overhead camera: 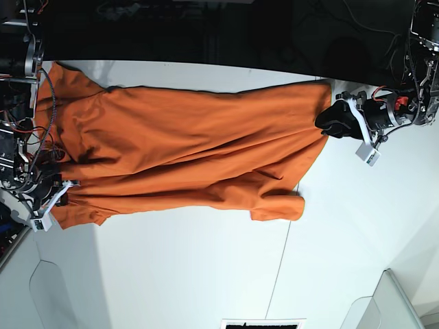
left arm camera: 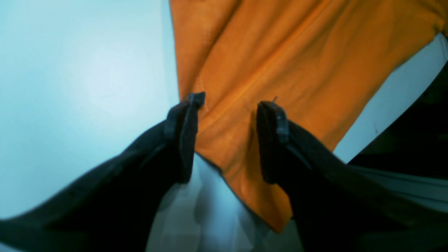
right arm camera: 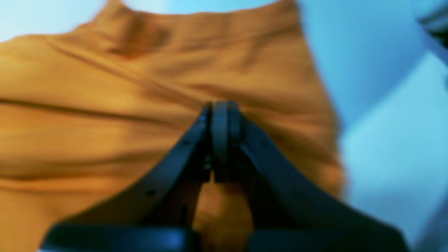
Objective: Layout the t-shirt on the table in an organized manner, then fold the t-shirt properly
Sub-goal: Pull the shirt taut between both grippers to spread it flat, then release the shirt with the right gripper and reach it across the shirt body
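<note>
Bright even overhead light, bluish cast in wrist views, right wrist blurred, soft shadows

Both arms end in matte black, curved, tapering fingers: the left gripper (left arm camera: 229, 105) has ribbed rubbery pads at its tips, while the right gripper (right arm camera: 220, 115) shows small round screw holes along its finger arms. In the base view each wrist carries white bracket plates, a black body and loose red and black cables.

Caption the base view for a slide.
Orange t-shirt stretched across white table between two arms.
</note>
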`<state>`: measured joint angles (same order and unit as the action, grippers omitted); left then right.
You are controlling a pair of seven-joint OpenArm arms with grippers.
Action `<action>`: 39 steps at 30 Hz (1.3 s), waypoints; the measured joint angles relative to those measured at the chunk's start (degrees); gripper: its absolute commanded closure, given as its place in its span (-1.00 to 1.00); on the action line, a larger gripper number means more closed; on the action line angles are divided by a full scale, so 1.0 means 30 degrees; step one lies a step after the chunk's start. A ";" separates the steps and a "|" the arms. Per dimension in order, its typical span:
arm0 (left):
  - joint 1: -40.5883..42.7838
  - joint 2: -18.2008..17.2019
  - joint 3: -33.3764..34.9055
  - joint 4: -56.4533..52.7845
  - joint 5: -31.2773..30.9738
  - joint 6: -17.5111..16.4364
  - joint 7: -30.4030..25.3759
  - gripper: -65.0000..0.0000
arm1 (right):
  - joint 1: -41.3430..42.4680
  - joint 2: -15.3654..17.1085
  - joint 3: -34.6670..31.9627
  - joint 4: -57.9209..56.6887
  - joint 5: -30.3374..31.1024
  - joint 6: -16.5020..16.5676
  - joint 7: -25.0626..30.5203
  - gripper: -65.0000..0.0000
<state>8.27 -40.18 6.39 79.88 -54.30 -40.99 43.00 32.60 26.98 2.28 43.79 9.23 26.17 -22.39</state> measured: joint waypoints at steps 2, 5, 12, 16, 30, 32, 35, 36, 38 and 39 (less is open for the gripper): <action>0.0044 0.0000 -0.0015 0.0000 -0.0051 0.0000 -0.0015 0.05 | 0.0000 0.0539 0.0000 -0.0007 0.0197 -0.0007 0.0007 1.00; 0.0029 -0.0044 -0.0015 0.0000 0.0000 -0.0007 0.0000 0.05 | 0.0007 0.1027 0.0000 -0.0015 0.0568 -0.0007 0.0007 1.00; 0.0036 -0.0044 -0.0015 0.0000 -0.0080 -0.0007 0.0000 0.05 | 0.0044 0.1173 0.0000 0.0138 0.1566 -0.0007 0.0015 1.00; 0.0044 -0.0168 0.0007 0.0102 -0.0204 -0.0007 0.0058 0.05 | 0.0036 0.1231 0.0000 0.1078 0.2091 -0.0015 -0.0233 1.00; 0.0197 -0.0729 -0.0379 0.3534 -0.0299 0.0444 0.1370 0.05 | 0.0029 -0.2157 0.0000 0.7198 0.6710 -0.0146 -0.4291 1.00; 0.0036 -0.0729 -0.0379 0.3599 -0.0277 0.0444 0.1209 0.05 | 0.0029 -0.3388 0.0000 0.7322 0.6717 -0.0015 -0.4335 1.00; -0.0466 -0.0641 -0.0386 0.3592 0.0117 0.0452 0.0801 0.05 | -0.0036 -0.5311 0.0044 0.7315 0.6623 0.0590 -0.4415 1.00; -0.0648 -0.0510 -0.0408 0.3592 0.0182 0.0452 0.0801 0.05 | -0.0080 -0.6033 0.0058 0.7315 0.6630 0.0641 -0.4408 1.00; -0.0714 -0.0226 -0.0408 0.3592 0.0146 0.0444 0.0714 0.05 | -0.0095 -0.7555 0.0073 0.7300 0.6543 0.0685 -0.4160 1.00; -0.0692 -0.0044 -0.0408 0.3592 0.0168 0.0444 0.0736 0.05 | -0.0087 -0.8298 0.0058 0.7293 0.6324 0.0699 -0.3956 1.00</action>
<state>6.20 -40.32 5.17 90.65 -53.80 -39.66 45.21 32.34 2.09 2.46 65.67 28.21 28.27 -34.26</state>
